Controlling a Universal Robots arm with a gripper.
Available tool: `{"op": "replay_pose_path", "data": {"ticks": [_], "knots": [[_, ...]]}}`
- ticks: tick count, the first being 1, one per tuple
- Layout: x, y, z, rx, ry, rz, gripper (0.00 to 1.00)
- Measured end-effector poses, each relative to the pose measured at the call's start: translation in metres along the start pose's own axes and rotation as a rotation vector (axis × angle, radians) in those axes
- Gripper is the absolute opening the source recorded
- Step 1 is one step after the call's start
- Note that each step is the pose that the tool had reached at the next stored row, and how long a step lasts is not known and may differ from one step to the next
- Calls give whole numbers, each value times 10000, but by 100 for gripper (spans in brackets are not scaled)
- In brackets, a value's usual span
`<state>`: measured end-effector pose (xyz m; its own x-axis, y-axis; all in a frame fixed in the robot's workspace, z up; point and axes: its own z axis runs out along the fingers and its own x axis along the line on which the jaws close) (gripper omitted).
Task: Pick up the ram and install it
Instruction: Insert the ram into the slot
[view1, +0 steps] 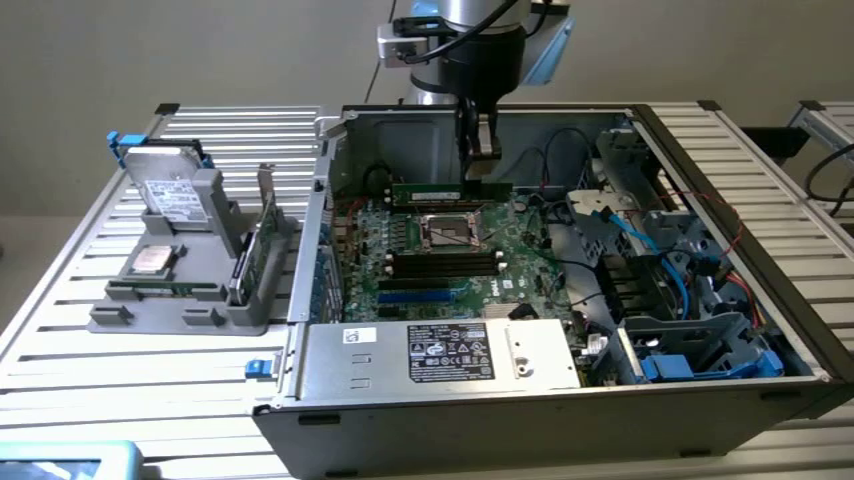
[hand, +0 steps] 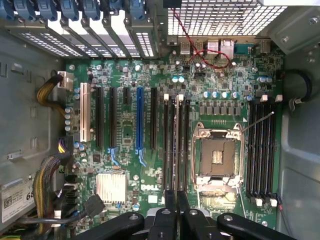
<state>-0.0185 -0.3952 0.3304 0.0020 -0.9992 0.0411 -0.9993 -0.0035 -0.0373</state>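
Ram (view1: 434, 191) in pincer (view1: 478, 156), inside case (view1: 400, 435)

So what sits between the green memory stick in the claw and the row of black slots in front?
The square metal processor socket, lying between the memory stick and the black slots; the exterior view shows it.

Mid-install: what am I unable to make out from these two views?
Exterior view: whether the ram's lower edge meets a slot; too small to tell.
Wrist view: the slot beneath it; the ram, edge-on, covers it.
Wrist view: gripper body, cut off by the picture's edge.
Exterior view: power supply label text, too small.
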Motion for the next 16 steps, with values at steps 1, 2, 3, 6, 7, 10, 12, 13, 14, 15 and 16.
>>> {"op": "replay_pose_path", "data": {"ticks": [1,2,3,6,7,10,12,13,14,15,16], "knots": [[-2,-1,9,6,0,1,13],[-3,-2,16,14,1,1,13],[-6,-3,26,21,0,2,13],[-29,-3,68,31,-2,10,13],[-31,-3,80,37,-2,12,13],[-33,-2,117,57,1,27,13],[-35,-2,141,74,3,38,13],[-38,-1,149,85,8,45,13],[-42,0,158,98,14,46,13],[-49,-1,167,110,20,47,13],[-60,0,176,129,35,47,13]]}}
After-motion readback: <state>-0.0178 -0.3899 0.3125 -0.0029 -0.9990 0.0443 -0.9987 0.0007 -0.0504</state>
